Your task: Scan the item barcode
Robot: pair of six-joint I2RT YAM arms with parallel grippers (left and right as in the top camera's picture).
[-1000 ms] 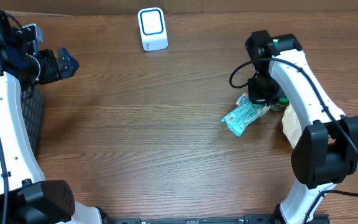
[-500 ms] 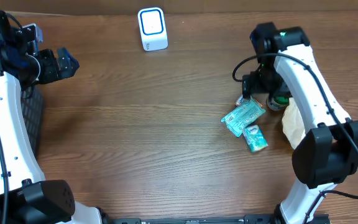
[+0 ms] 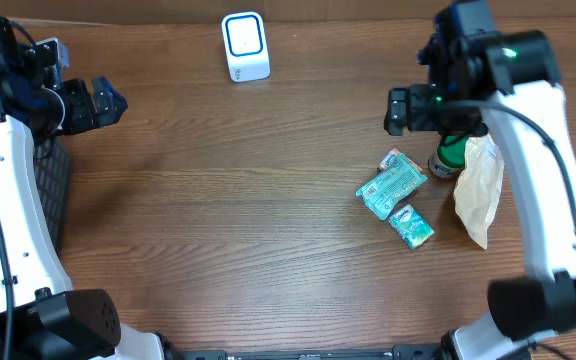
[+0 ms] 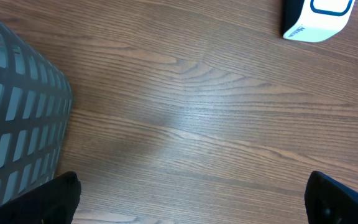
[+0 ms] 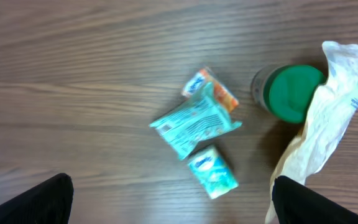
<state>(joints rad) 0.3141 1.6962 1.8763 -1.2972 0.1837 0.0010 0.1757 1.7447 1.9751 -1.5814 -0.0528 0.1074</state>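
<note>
A white scanner with a blue ring [image 3: 245, 46] stands at the far edge of the table; its corner shows in the left wrist view [image 4: 319, 18]. Three packets lie loose at the right: a large teal one [image 3: 393, 187] [image 5: 194, 122], a small teal one [image 3: 409, 225] [image 5: 213, 171] and a small orange-and-white one [image 3: 393, 160] [image 5: 207, 89]. My right gripper [image 3: 413, 108] [image 5: 179, 205] hovers high above them, open and holding nothing. My left gripper [image 3: 100, 103] [image 4: 191, 202] is open over bare wood at the far left.
A green-lidded jar [image 3: 449, 157] [image 5: 294, 93] stands right of the packets, with a crumpled beige bag [image 3: 480, 185] [image 5: 328, 124] leaning against it. A dark mesh basket [image 3: 53, 190] [image 4: 17, 118] sits at the left edge under the left arm.
My right gripper opened and let go of the small teal packet, which now lies in front of the large one. The right arm then rose and drew back. The left arm stayed still.
</note>
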